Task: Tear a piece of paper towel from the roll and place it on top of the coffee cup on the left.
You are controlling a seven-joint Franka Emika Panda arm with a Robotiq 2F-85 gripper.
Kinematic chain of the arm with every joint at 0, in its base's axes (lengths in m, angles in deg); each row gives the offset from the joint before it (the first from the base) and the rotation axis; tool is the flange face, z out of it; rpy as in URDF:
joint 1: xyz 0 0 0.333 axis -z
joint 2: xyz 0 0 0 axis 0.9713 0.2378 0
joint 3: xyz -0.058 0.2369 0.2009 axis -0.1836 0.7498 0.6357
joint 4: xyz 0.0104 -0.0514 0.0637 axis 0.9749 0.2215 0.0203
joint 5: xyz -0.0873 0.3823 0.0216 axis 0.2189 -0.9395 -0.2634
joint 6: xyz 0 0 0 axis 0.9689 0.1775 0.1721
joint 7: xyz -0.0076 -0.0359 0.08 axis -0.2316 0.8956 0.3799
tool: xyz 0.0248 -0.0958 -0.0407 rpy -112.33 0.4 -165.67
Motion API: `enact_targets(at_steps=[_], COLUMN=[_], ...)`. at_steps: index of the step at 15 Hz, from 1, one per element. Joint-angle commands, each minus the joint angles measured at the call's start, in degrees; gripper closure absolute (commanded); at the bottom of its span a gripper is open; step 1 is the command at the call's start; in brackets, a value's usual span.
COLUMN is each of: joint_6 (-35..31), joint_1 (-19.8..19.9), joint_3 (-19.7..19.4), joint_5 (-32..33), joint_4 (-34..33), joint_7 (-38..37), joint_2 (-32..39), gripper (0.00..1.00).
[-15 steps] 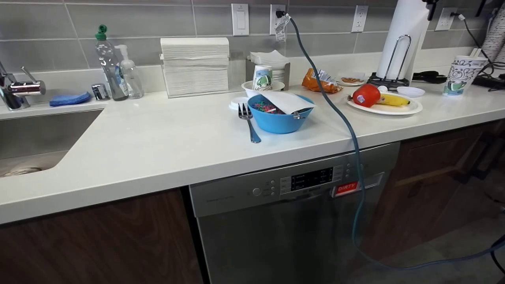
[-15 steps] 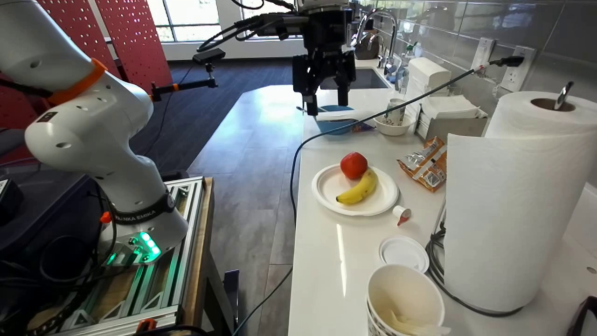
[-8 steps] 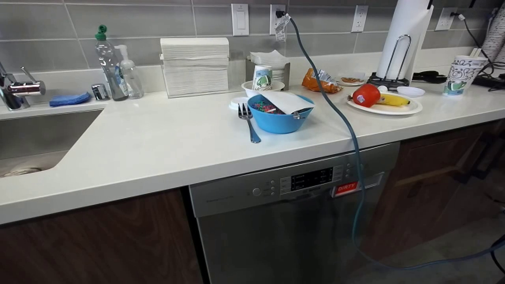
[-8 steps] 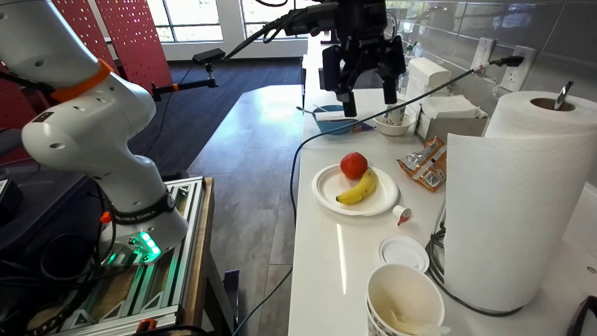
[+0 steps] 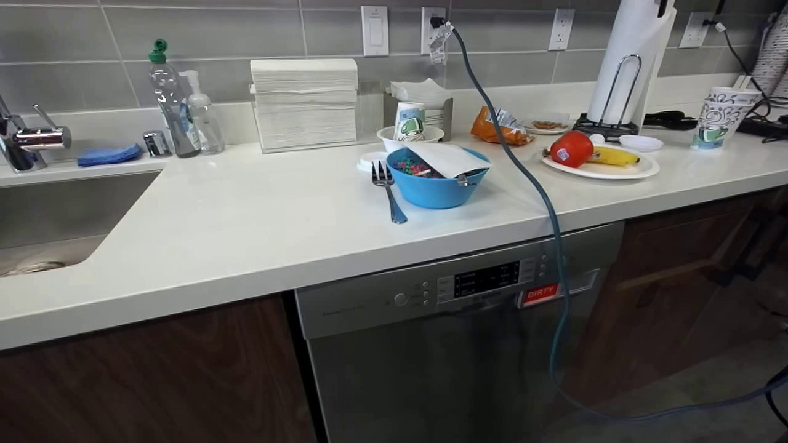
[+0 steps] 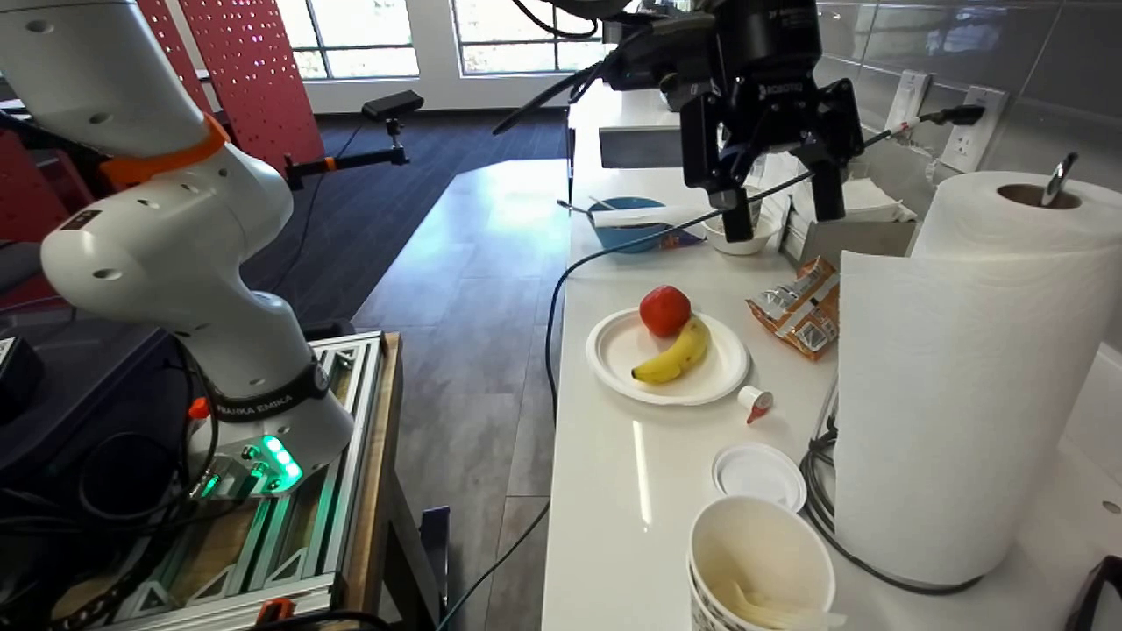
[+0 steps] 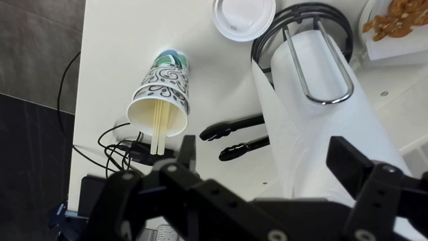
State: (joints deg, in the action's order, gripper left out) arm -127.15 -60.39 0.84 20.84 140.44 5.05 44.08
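Observation:
The roll (image 6: 973,377) stands upright on its black wire stand; it also shows in an exterior view (image 5: 625,67) and the wrist view (image 7: 334,127). A loose white sheet (image 6: 877,412) hangs at its side, still attached; its flap shows in the wrist view (image 7: 274,103). No separate torn piece shows. The coffee cup on the left (image 5: 409,122) stands in a white bowl, pale with teal-green markings. My gripper (image 6: 784,216) is open and empty above the counter. In the wrist view my gripper (image 7: 265,150) has its right finger over the roll and its left finger beside it.
A cup with chopsticks (image 7: 158,110), a white lid (image 7: 244,16) and black tongs (image 7: 234,129) lie near the roll. A plate (image 6: 605,359) holds a red fruit and banana. A cable (image 6: 561,302) crosses the counter. An orange bag (image 6: 802,307) and blue bowl (image 5: 431,191) stand farther off.
My gripper has moved toward the tiled wall and the roll, appearing larger in an exterior view. It stays open. The roll and other objects have not moved.

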Motion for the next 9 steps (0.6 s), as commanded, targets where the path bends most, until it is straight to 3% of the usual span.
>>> enact_targets(at_steps=[1, 6, 9], joint_6=[-1.1, -1.9, -3.0], joint_1=[-1.8, -3.4, -4.3], joint_3=[-2.4, -4.7, -5.4], joint_5=[4.0, 6.0, 6.9], joint_4=[-3.5, -5.2, -5.3], joint_7=[-5.1, -7.5, -8.7], joint_2=[4.5, 7.3, 7.9], gripper=[0.02, 0.48, 0.7])
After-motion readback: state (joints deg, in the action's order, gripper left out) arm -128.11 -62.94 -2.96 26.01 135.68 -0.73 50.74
